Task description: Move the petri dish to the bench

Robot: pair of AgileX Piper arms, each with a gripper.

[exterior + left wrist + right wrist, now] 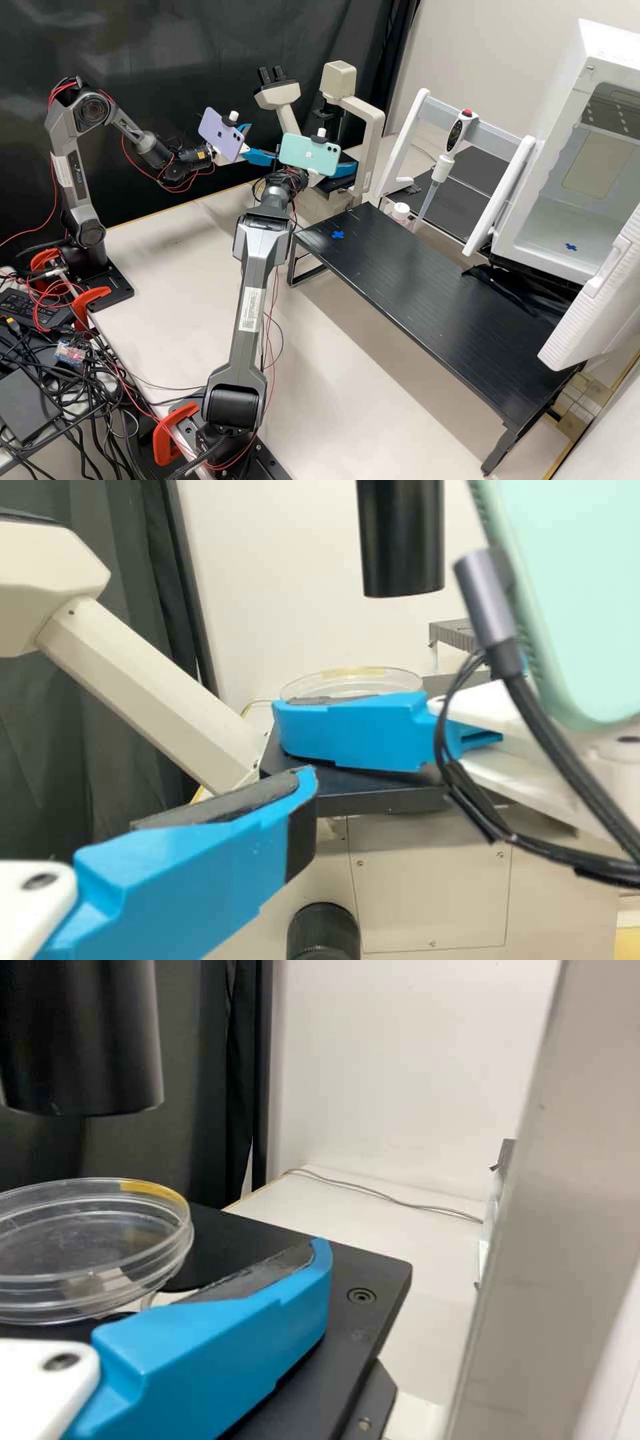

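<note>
The clear petri dish (352, 683) lies on the microscope's black stage (385, 1270), below a black objective. My left gripper (261, 143) stands open to one side of the microscope; in the left wrist view one finger of this gripper (225, 855) has its dark pad bare. My right gripper (345, 169), partly hidden behind the mint phone, is at the stage. In the right wrist view, one finger of this gripper (240, 1325) is beside the dish (85, 1250), its pad exposed and nothing pressed to it, so it is open.
The black raised bench (413, 287) with a blue cross mark (338, 235) stands in front of the microscope (370, 127). Behind it are a pipette on a white stand (443, 167) and a small white container (400, 212). An open white cabinet (553, 220) stands at the right.
</note>
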